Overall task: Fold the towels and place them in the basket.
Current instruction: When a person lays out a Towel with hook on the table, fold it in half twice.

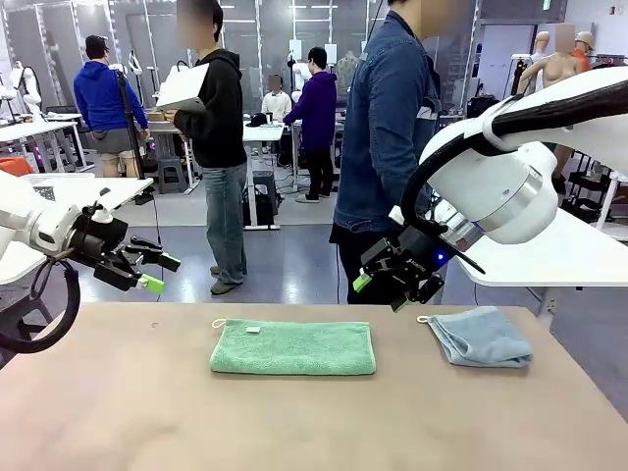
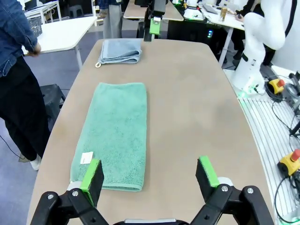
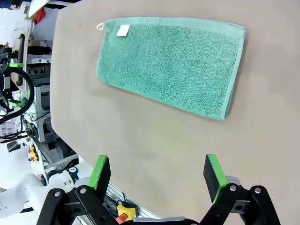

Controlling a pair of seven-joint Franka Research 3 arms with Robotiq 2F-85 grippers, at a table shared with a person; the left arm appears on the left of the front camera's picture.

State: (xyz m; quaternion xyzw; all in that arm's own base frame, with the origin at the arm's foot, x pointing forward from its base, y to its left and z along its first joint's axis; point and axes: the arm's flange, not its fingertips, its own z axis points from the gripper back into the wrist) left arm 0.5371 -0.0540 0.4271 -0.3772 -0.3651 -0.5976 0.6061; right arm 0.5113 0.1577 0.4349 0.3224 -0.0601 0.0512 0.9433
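Note:
A green towel point(image 1: 292, 347) lies folded lengthwise in the middle of the table, its loop and white label at its left end. A light blue-grey towel point(image 1: 481, 337) lies folded at the far right. My left gripper point(image 1: 162, 273) hovers open off the table's left end, above the edge. My right gripper point(image 1: 378, 289) hangs open above the far edge, between the two towels. In the left wrist view the open left gripper point(image 2: 149, 172) looks along the green towel point(image 2: 115, 133) toward the blue-grey towel point(image 2: 121, 50). In the right wrist view the open right gripper point(image 3: 157, 171) is above bare table, short of the green towel point(image 3: 171, 65). The basket is on a white side table.
A person in a denim jacket point(image 1: 388, 128) stands at the far side of the tan table point(image 1: 118, 412), close behind my right gripper. White side tables point(image 1: 549, 260) flank the far corners. Bare tabletop lies in front of the towels.

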